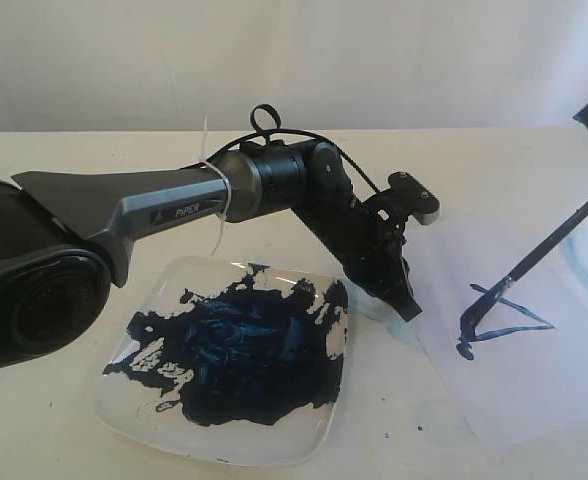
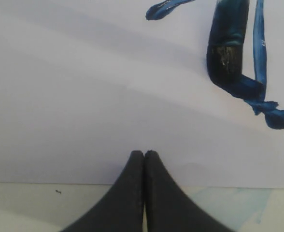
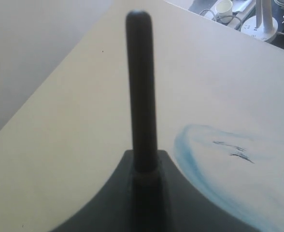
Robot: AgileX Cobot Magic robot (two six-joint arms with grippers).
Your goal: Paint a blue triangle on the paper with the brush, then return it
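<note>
Right of centre, exterior view: paper (image 1: 544,390), a thin sheet bearing the blue triangle (image 1: 506,322) (outline thick, apparently wet).

Brush (image 1: 554,240): bristles down at the triangle's left side, handle slanting to upper right, clamped in the right gripper (image 3: 143,166).

Left gripper (image 1: 406,300): jaws pressed together on nothing, tips at the paper's left edge, beside the plate (image 1: 304,455).

Hazards: a dragged stroke may shift or pucker the sheet if those tips do not pin it. Loaded bristles may blot the corner.
</note>
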